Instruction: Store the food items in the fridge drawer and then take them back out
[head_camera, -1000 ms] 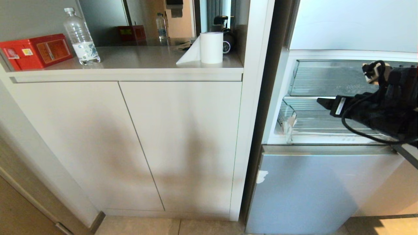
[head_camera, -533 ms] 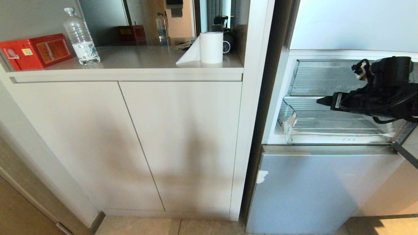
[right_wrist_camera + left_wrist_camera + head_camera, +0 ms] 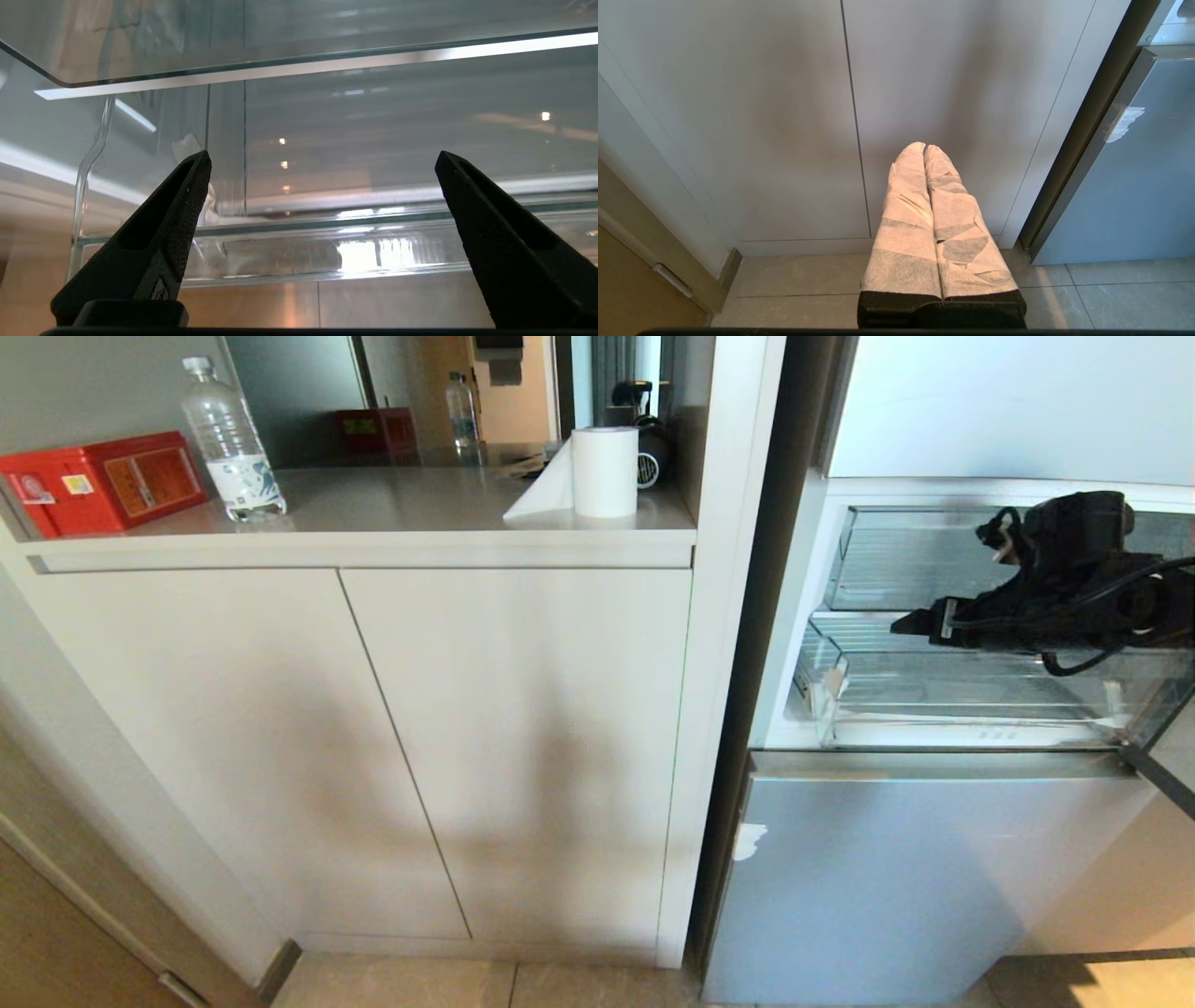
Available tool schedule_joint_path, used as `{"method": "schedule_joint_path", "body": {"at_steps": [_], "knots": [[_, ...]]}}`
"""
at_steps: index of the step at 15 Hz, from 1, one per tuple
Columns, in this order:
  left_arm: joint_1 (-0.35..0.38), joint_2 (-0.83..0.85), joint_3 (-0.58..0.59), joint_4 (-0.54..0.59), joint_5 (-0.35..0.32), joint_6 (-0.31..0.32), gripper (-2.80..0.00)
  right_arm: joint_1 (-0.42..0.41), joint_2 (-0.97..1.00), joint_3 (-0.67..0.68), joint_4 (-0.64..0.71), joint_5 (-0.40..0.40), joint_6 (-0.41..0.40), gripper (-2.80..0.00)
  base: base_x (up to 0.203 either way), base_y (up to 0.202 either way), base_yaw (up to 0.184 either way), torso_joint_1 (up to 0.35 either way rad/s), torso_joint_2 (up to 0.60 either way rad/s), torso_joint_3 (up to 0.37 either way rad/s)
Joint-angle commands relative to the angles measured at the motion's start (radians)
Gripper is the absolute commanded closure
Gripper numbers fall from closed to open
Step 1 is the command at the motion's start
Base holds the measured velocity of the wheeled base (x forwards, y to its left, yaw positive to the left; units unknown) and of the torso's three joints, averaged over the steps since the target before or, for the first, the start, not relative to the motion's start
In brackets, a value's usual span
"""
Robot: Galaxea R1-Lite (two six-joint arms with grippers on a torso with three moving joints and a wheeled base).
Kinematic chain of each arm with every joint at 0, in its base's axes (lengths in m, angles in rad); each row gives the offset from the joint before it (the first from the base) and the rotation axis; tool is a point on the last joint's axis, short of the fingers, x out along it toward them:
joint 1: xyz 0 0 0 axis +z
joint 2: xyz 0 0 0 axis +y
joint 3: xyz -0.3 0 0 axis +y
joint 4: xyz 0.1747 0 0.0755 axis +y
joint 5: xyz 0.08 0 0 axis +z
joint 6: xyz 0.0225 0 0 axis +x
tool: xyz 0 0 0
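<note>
In the head view, the right gripper [image 3: 901, 623], black and cabled, reaches level over the wide, shallow clear plastic fridge drawer [image 3: 971, 733] with its ribbed floor; no red fruit shows in it. One clear bin with faint lettering [image 3: 934, 560] sits above. On the grey counter [image 3: 420, 504] stand one red box [image 3: 98, 481], one clear plastic water bottle [image 3: 229, 439] and one white paper roll [image 3: 602, 471].

In the left wrist view, the left gripper [image 3: 924, 148], its two paper-wrapped fingers pressed together, points at one white cabinet door [image 3: 738, 116].

In the right wrist view, two black fingers [image 3: 168, 233] stand wide apart, holding nothing, before clear plastic walls, probably the drawer's.
</note>
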Motion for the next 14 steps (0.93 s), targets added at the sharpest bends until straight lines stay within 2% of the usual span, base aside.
{"method": "schedule_joint_path", "body": {"at_steps": [1,3,4,8,14], "knots": [[0.000,0.000,0.002,0.000,0.000,0.000,0.00,0.000,0.031,-0.095,0.126,0.001,-0.002,-2.80,0.000,0.000,0.000,0.000,0.00,0.000],[0.000,0.000,0.002,0.000,0.000,0.000,0.00,0.000,0.048,-0.195,0.289,0.001,-0.007,-2.80,0.000,0.000,0.000,0.000,0.00,0.000],[0.000,0.000,0.002,0.000,0.000,0.000,0.00,0.000,0.065,-0.209,0.315,-0.001,-0.026,-2.80,0.000,0.000,0.000,0.000,0.00,0.000],[0.000,0.000,0.002,0.000,0.000,0.000,0.00,-0.002,0.111,-0.208,0.261,-0.007,-0.037,-2.80,0.000,0.000,0.000,0.000,0.00,0.000],[0.000,0.000,0.002,0.000,0.000,0.000,0.00,-0.050,0.030,-0.201,0.388,-0.005,-0.051,-2.80,0.000,0.000,0.000,0.000,0.00,0.000]]}}
